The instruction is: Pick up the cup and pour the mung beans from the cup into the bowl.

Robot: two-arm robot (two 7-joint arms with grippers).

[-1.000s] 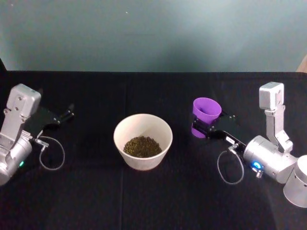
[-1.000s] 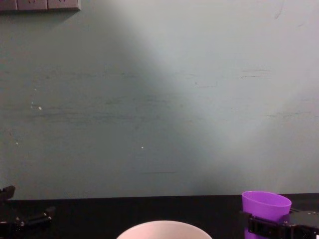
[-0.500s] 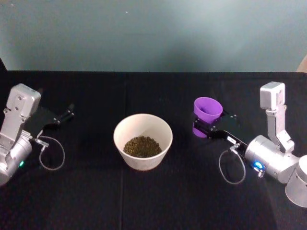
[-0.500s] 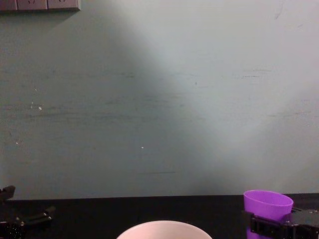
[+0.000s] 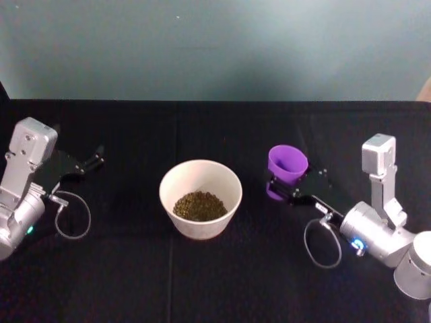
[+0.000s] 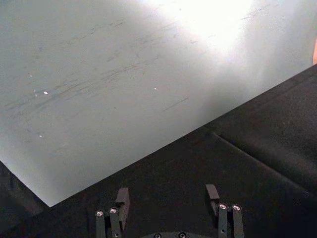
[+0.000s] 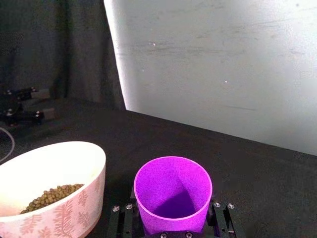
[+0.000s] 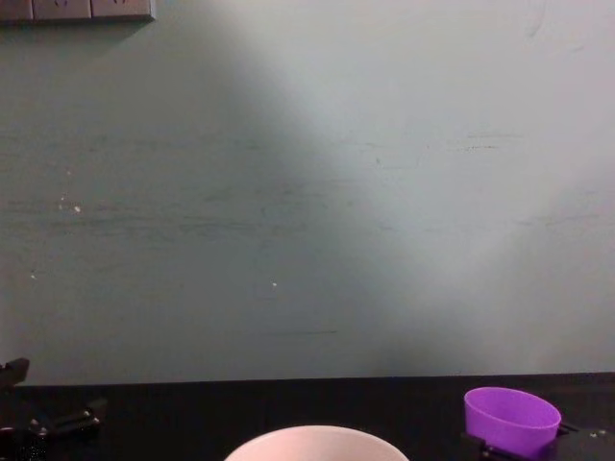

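Observation:
The purple cup (image 5: 287,168) stands upright to the right of the bowl (image 5: 176,181), held between the fingers of my right gripper (image 5: 294,189). In the right wrist view the cup (image 7: 173,193) looks empty inside, with the gripper's black fingers (image 7: 218,218) pressed on both its sides. The pale bowl (image 7: 74,173) holds mung beans (image 5: 199,205) at its bottom. The cup (image 8: 512,420) shows low at the right in the chest view, beside the bowl rim (image 8: 317,438). My left gripper (image 5: 94,160) is parked at the far left, open, with nothing between its fingers (image 6: 116,208).
A black cloth covers the table (image 5: 215,282), with a teal wall (image 5: 215,47) behind. Loose cable loops hang by each wrist, one at the left (image 5: 71,219) and one at the right (image 5: 320,245).
The right gripper has come down slightly with the cup, which now sits a little lower. The left arm has not moved.

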